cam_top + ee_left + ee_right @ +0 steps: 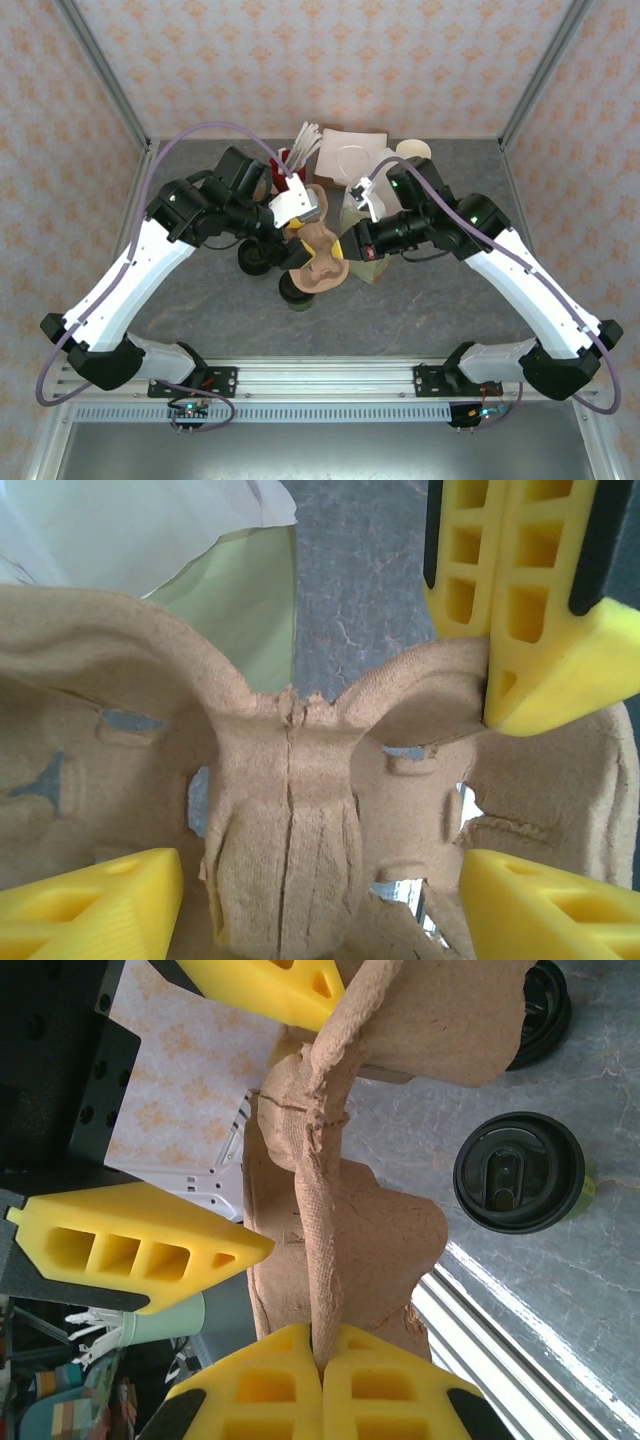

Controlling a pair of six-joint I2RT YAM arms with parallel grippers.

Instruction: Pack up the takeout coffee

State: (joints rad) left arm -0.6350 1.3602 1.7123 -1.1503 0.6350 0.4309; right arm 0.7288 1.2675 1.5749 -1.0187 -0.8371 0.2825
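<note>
Table (200, 310): arms (150, 250) (500, 245) inward, near takeout coffee (520, 1172)

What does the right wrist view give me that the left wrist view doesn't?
Right wrist: the takeout coffee, black lid on, standing apart from the pulp cup carrier. Left wrist: the carrier's cup wells up close, with a pale green surface behind. Both: the right pincer shut on the carrier's edge, the left pincer open astride it.

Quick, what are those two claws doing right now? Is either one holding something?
Left gripper: open, fingers on either side of the pulp cup carrier.
Right gripper: closed, pinching the carrier's edge.
</note>
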